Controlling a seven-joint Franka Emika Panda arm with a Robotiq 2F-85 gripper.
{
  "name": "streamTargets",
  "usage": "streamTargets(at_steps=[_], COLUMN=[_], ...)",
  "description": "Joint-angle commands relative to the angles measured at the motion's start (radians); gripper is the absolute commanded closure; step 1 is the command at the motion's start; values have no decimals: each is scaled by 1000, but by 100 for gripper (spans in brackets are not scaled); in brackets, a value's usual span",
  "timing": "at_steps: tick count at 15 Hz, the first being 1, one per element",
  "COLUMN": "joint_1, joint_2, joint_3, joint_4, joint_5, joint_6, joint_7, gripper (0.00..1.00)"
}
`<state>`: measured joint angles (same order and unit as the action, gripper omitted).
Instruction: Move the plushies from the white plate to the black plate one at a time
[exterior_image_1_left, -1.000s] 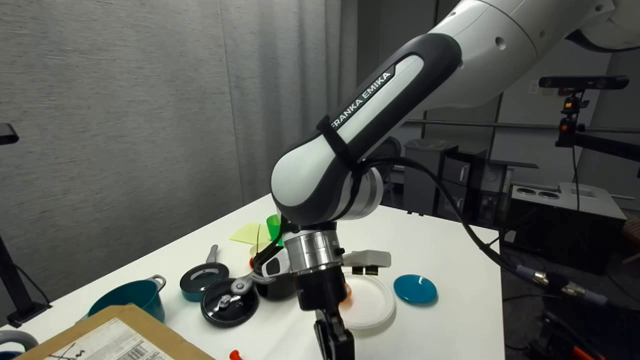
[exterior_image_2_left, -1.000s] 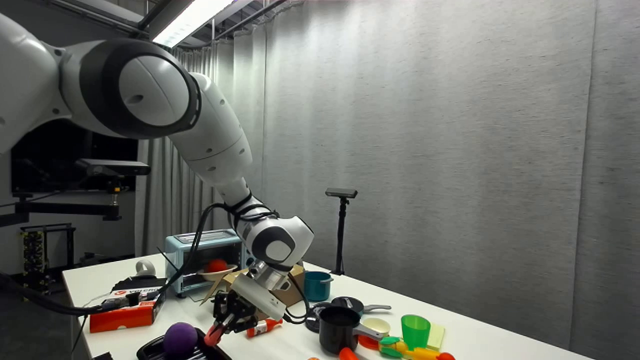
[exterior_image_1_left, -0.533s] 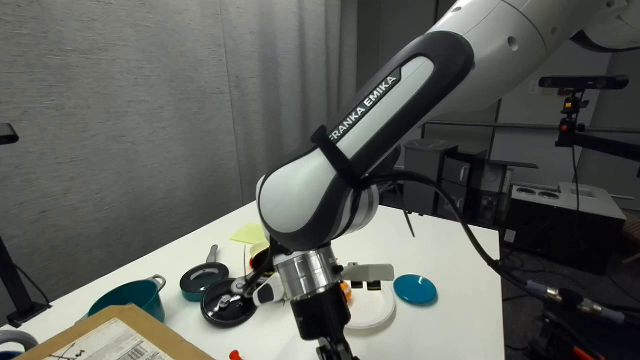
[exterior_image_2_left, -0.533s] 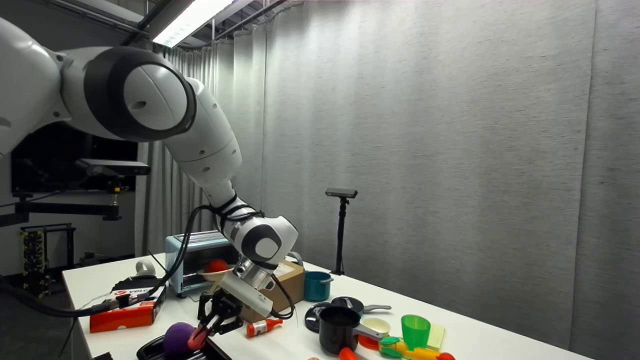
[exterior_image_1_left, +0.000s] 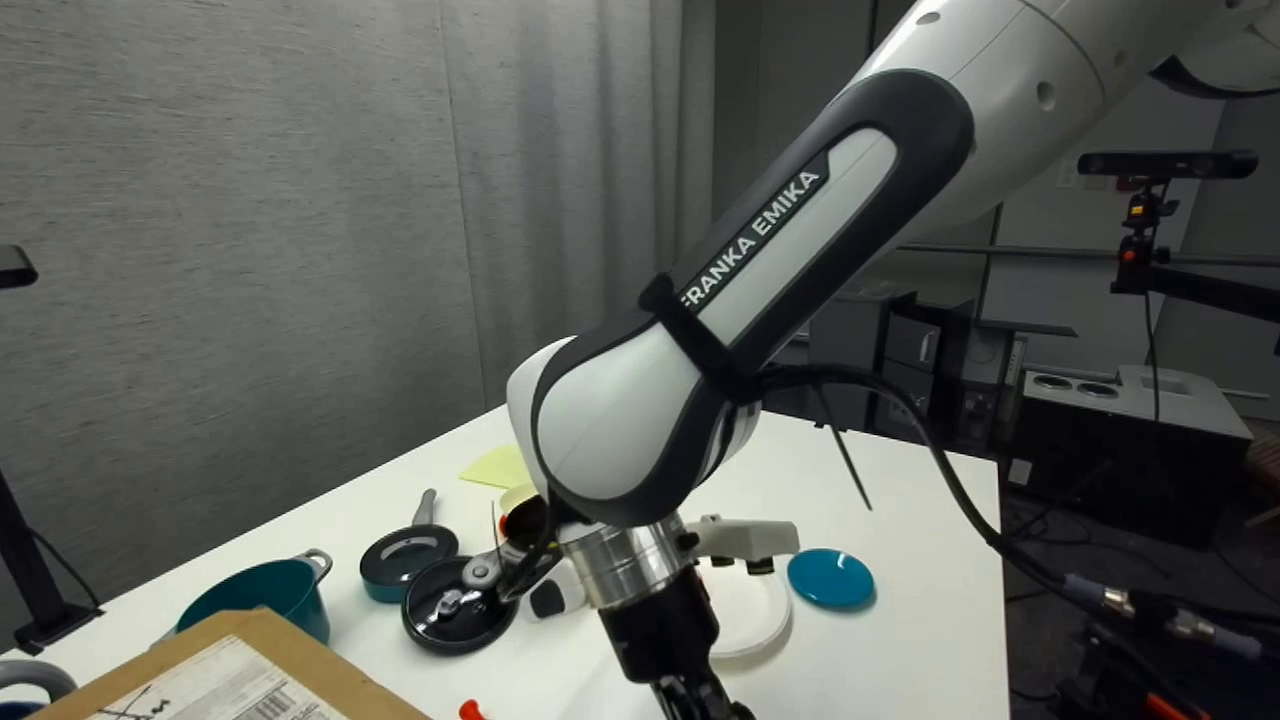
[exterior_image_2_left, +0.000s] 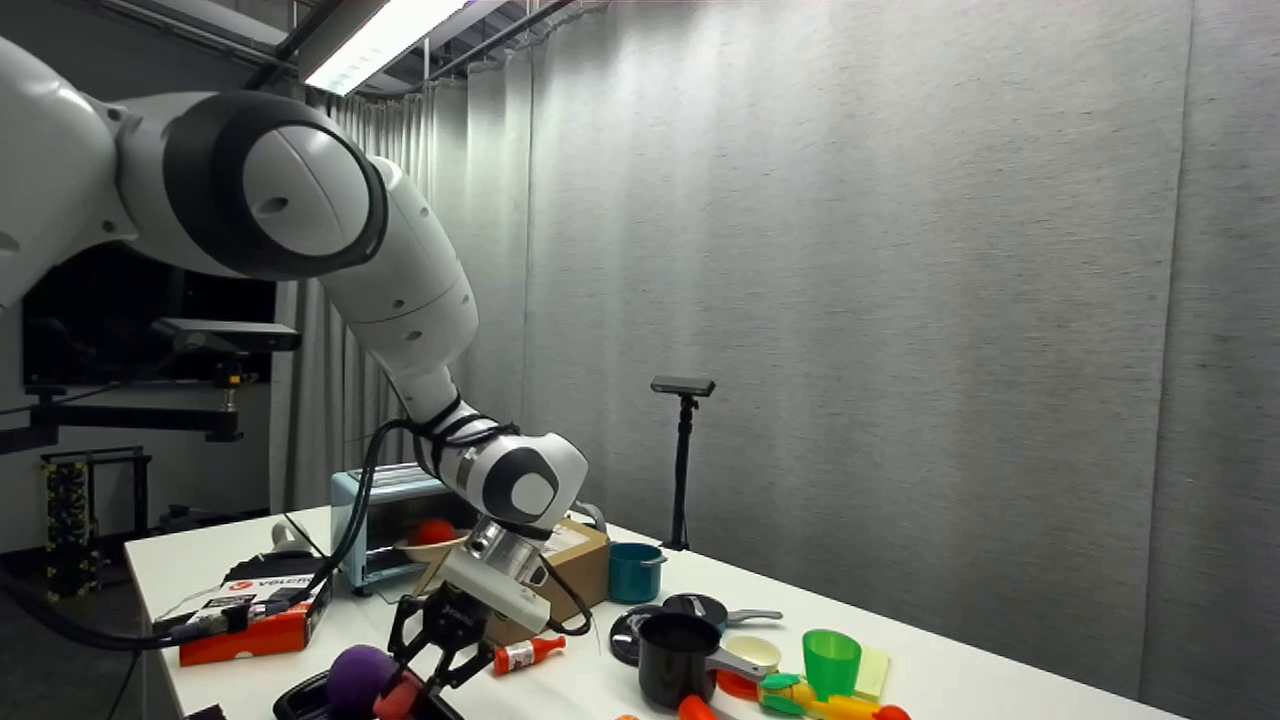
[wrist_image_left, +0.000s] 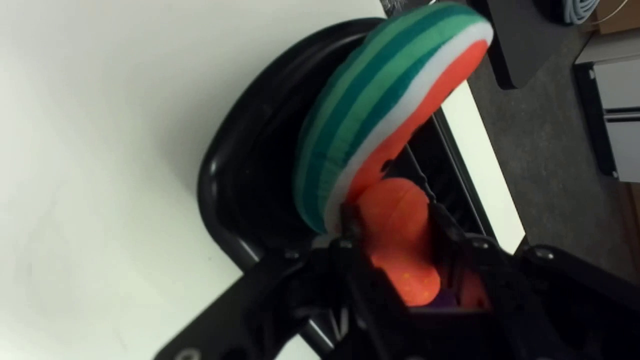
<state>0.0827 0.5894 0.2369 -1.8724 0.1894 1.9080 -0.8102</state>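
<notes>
The red-orange plushie (wrist_image_left: 395, 215) sits between the spread fingers of my gripper (wrist_image_left: 392, 216), low over the black plate (wrist_image_left: 206, 195). My gripper (exterior_image_2_left: 415, 680) is open around it; whether a finger still touches it I cannot tell. The purple plushie (exterior_image_2_left: 360, 680) rests on the black plate (exterior_image_2_left: 298, 698) beside the red-orange plushie (exterior_image_2_left: 397, 698) in an exterior view. A watermelon-slice plush (wrist_image_left: 360, 110) leans on the plate and touches the red-orange one. The white plate (exterior_image_1_left: 760, 615) shows in an exterior view, its left part hidden behind my wrist.
A red bottle (exterior_image_2_left: 528, 654) lies near the gripper, with a cardboard box (exterior_image_2_left: 580, 570) and a toaster oven (exterior_image_2_left: 350, 525) behind. A black pot (exterior_image_2_left: 672, 665) and a green cup (exterior_image_2_left: 831, 665) stand farther along. A blue disc (exterior_image_1_left: 830, 578) lies past the white plate.
The arm has carried the red-orange plushie over the black plate, toward the purple one. In the last half second the fingers have spread apart and the plushie sits lower.
</notes>
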Motion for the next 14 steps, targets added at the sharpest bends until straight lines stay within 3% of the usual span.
streamTargets(at_steps=[1,5,8,14], joint_1=[-38,-75,-94,-112], joint_2=[-73,-119,-147,-146], joint_3=[-5,-41,-91,-174], joint_4=[-17,16,20,-23], joint_5=[-11,11,9,-26], joint_6=[-104,-161,-128,161], joint_7=[-23,-15,59,221], gripper=[31,1,0,0])
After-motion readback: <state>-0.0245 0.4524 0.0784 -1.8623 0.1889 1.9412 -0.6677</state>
